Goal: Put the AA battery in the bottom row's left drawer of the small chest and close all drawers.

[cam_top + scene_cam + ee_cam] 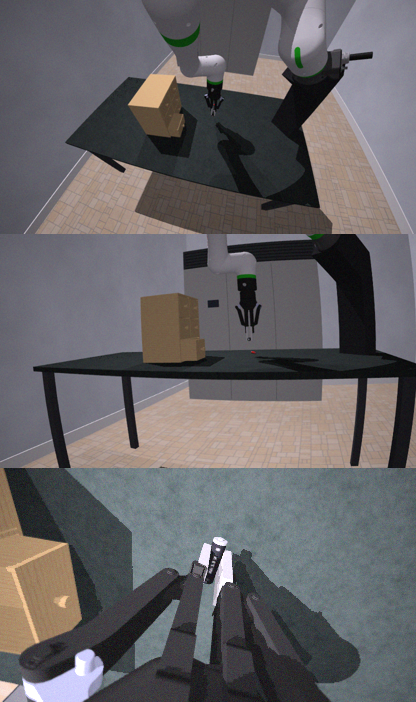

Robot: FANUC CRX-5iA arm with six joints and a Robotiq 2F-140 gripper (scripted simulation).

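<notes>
The AA battery (216,558) is a black cylinder with a white cap, and it stands between my finger pads. My gripper (213,558) is shut on it and holds it well above the table, as the exterior view (248,336) shows. The small wooden chest (157,104) stands at the table's left, its drawer fronts facing my gripper (213,112). One bottom-row drawer (178,125) is pulled part way out; it also shows in the exterior view (193,349) and at the left of the wrist view (37,593). The gripper hangs to the right of that drawer, apart from it.
A small red object (253,352) lies on the dark table below the gripper. The robot's black pedestal (305,98) stands at the table's right back. The other drawers sit pushed in.
</notes>
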